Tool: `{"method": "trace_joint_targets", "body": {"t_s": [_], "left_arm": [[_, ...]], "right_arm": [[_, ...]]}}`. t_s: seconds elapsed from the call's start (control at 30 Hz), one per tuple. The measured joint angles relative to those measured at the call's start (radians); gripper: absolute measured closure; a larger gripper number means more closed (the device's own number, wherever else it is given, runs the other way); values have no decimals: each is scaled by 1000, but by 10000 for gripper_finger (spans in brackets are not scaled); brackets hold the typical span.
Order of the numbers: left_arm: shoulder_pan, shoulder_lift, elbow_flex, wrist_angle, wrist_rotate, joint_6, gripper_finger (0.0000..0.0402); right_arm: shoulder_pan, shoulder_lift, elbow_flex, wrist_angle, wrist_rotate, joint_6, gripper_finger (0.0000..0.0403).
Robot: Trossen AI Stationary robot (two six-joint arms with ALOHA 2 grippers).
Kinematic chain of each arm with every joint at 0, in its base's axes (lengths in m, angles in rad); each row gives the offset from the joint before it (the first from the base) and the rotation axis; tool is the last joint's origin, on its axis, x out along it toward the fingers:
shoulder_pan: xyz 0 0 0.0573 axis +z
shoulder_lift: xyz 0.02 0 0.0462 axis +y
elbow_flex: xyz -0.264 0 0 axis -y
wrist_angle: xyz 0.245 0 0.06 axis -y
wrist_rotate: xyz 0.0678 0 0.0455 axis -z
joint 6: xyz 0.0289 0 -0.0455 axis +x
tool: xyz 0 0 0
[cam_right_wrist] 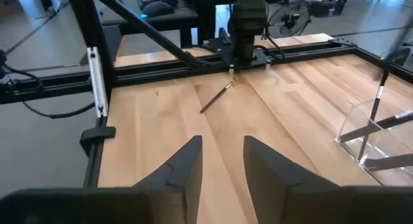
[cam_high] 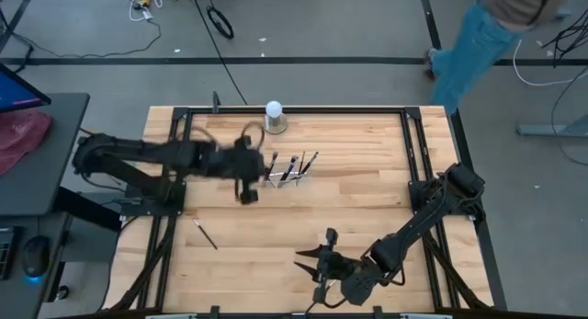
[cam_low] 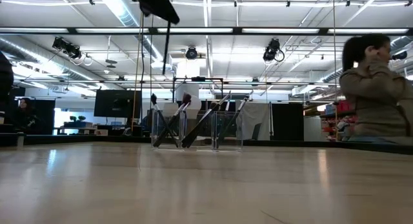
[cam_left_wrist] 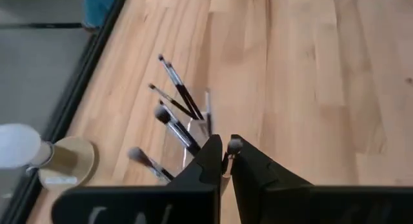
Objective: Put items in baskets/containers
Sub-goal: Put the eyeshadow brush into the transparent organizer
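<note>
A clear holder stands at the table's middle far part. Several dark-handled brushes lean in it, bristles up. My left gripper hangs just left of the holder, shut on one brush. Another brush lies flat on the wood at the near left. My right gripper hovers near the front edge, open, with nothing between its fingers. My left gripper pinches a thin brush between its two fingers, close to the brush's upper end, which peeks out at the fingertips. The fingers slant downward. The brush's dark handle hangs nearly upright below the gripper, clear of the table, above the holder's left side.
A white ball on a round base stands behind the holder near the far edge. Black frame rails run along the table's sides. A person is beyond the far right corner.
</note>
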Motion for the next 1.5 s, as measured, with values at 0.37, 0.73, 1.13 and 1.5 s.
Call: {"method": "trace_joint_targets", "body": {"t_s": [0.37,0.73,1.13,1.5], "left_arm": [[334,-1,-161,135,293,62,382],[384,6,-365,365,353,4,381],[385,54,-398,413,359,-11,305],[414,50,-235,225,349,17,199]], "right_arm": [[71,1,0,10,1,0,301],[100,1,0,31,-5,1,300],[72,1,0,-17,-284,5,300],[67,36,0,-305,-576,52,194]]}}
